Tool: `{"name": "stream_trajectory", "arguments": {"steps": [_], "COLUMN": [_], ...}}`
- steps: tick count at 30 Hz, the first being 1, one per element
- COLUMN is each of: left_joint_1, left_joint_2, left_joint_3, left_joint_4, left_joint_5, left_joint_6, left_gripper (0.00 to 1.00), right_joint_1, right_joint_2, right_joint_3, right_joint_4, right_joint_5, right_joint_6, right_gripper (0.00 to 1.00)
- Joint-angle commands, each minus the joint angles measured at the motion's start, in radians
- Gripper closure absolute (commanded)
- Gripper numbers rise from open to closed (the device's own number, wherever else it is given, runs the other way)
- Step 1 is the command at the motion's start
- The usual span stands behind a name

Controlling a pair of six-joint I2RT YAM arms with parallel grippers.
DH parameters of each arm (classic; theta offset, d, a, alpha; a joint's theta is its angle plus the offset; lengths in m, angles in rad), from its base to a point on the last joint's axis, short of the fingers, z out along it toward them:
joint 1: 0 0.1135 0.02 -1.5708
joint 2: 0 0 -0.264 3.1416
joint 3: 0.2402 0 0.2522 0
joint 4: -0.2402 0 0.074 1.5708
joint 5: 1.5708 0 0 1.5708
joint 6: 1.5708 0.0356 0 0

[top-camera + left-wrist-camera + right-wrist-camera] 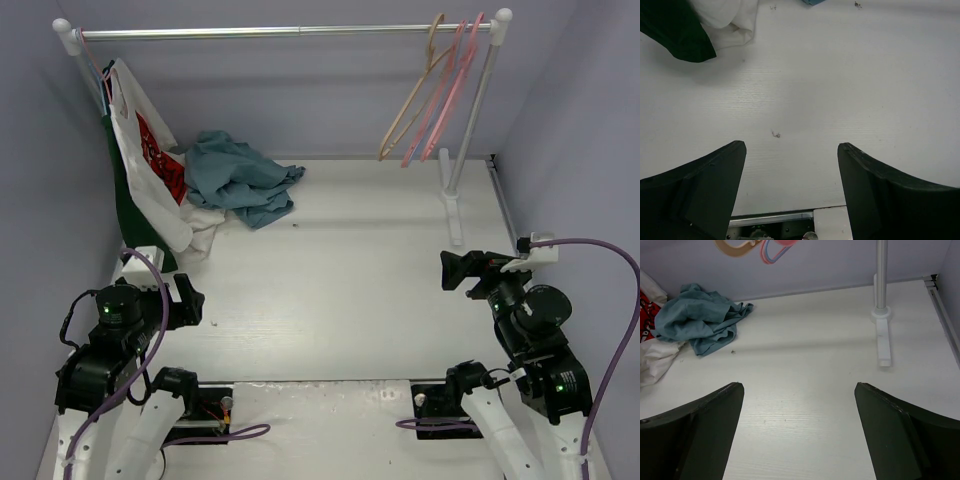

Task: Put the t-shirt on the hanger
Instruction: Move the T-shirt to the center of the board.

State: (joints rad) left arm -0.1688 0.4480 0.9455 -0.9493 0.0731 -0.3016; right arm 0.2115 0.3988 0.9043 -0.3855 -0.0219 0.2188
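Note:
The teal-blue t-shirt (240,178) lies crumpled on the table at the back left; it also shows in the right wrist view (700,317). The beige hanger (412,95) hangs on the rail at the back right, and its lower end shows at the top of the right wrist view (735,247). My left gripper (190,300) is open and empty at the near left, its fingers (715,185) above bare table. My right gripper (455,270) is open and empty at the near right, its fingers (705,425) pointing toward the back, far from the t-shirt.
A white garment with red print (150,160) and a dark green garment (125,200) hang at the rail's left end. Pink hangers (445,90) hang beside the beige one. The rail's right post (470,130) and its foot (884,342) stand at the back right.

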Motion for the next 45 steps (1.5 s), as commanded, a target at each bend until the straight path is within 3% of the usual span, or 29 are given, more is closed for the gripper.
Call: {"name": "stream_trajectory", "arguments": {"steps": [1,8,12,22,31,41,44,45], "left_joint_1": [0.002,0.0,0.0,-0.021,-0.023,0.017,0.031,0.037], "left_joint_2": [0.027,0.063,0.2,0.839,1.273,1.748,1.834,1.848], "left_joint_3": [0.059,0.062,0.163,0.562,0.728,1.007,1.107,1.139], "left_joint_4": [0.017,0.122,0.191,0.366,0.648,0.652,0.638,0.641], "left_joint_5": [-0.007,0.093,0.085,0.011,-0.188,-0.306,-0.309,-0.311], "left_joint_6": [-0.022,-0.034,-0.053,-0.111,-0.057,0.016,0.03,0.041], "left_gripper": [0.26,0.26,0.26,0.28,0.29,0.3,0.37,0.48], "right_joint_1": [0.011,0.019,0.019,0.019,0.019,0.019,0.019,0.017], "right_joint_2": [0.002,0.009,0.023,0.107,0.138,0.152,0.153,0.153], "right_joint_3": [-0.007,-0.01,-0.012,0.021,0.027,0.035,0.035,0.035], "right_joint_4": [0.083,0.086,0.092,0.085,0.086,0.063,0.06,0.06], "right_joint_5": [0.019,0.033,-0.016,-0.136,-0.207,-0.262,-0.276,-0.28], "right_joint_6": [0.016,0.024,0.021,0.011,0.013,0.021,0.021,0.021], "right_gripper": [0.0,0.0,0.0,0.0,0.0,0.0,0.0,0.0]}}
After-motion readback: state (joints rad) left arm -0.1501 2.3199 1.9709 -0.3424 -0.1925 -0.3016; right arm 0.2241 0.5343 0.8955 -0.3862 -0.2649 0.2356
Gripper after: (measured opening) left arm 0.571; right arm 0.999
